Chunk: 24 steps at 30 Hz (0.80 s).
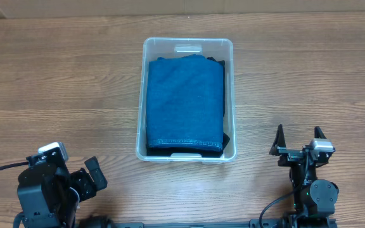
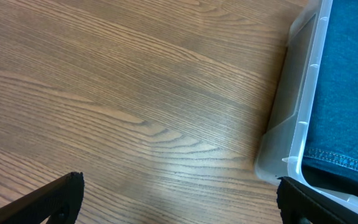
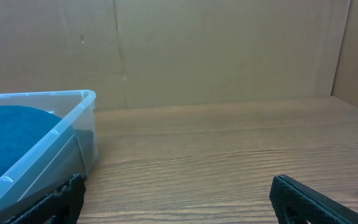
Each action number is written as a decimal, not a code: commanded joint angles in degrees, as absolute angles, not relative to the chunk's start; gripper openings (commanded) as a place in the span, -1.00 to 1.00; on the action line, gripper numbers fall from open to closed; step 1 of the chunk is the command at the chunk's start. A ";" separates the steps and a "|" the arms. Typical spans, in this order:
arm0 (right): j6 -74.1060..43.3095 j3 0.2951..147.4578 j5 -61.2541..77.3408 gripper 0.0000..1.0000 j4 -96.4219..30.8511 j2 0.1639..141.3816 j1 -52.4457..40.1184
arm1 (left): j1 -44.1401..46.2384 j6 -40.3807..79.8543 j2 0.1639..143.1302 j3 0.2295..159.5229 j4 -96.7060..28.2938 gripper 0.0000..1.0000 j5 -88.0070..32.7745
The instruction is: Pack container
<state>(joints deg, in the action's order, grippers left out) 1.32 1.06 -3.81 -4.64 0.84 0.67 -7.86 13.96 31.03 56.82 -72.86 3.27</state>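
Observation:
The clear plastic container [image 1: 229, 101] stands at the table's centre. A folded blue denim cloth [image 1: 185, 104] lies inside it on top of a dark cloth [image 1: 226, 138]. The container also shows in the left wrist view [image 2: 291, 124] with the denim [image 2: 347, 93], and in the right wrist view [image 3: 55, 134] with the denim [image 3: 11, 134]. My left gripper [image 1: 92, 176] is open and empty at the front left, apart from the container; its fingers show in its wrist view [image 2: 179, 199]. My right gripper [image 1: 300, 140] is open and empty at the front right [image 3: 179, 199].
The wooden table [image 1: 56, 82] extends all round the container. A brown cardboard wall [image 3: 229, 50] rises behind the table's far edge. Black cables run from both arm bases along the front edge.

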 commanded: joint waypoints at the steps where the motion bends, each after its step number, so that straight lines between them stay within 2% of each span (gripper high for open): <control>1: 1.54 0.49 -3.77 1.00 -4.43 0.45 0.38 | -7.49 14.15 29.45 56.38 -72.58 1.00 4.05; 4: 1.54 0.49 -3.77 1.00 -4.43 0.45 0.38 | -7.46 14.15 23.81 52.99 -69.01 1.00 3.92; 8: 1.54 0.49 -3.77 1.00 -4.43 0.45 0.38 | -7.46 14.13 13.89 39.90 -56.53 1.00 3.68; 14: 1.54 0.49 -3.77 1.00 -4.43 0.45 0.38 | -7.46 8.69 0.08 17.21 -28.08 1.00 -1.45; 16: 1.54 0.49 -3.77 1.00 -4.43 0.45 0.38 | -7.46 4.78 0.25 10.87 -14.70 1.00 -1.43; 19: 1.52 0.49 -3.77 1.00 -4.43 0.45 0.38 | -7.46 2.76 0.23 3.64 -2.68 1.00 -1.37; 24: 1.54 0.49 -3.77 1.00 -4.43 0.45 0.38 | -7.42 2.72 0.38 0.30 -4.47 1.00 -1.10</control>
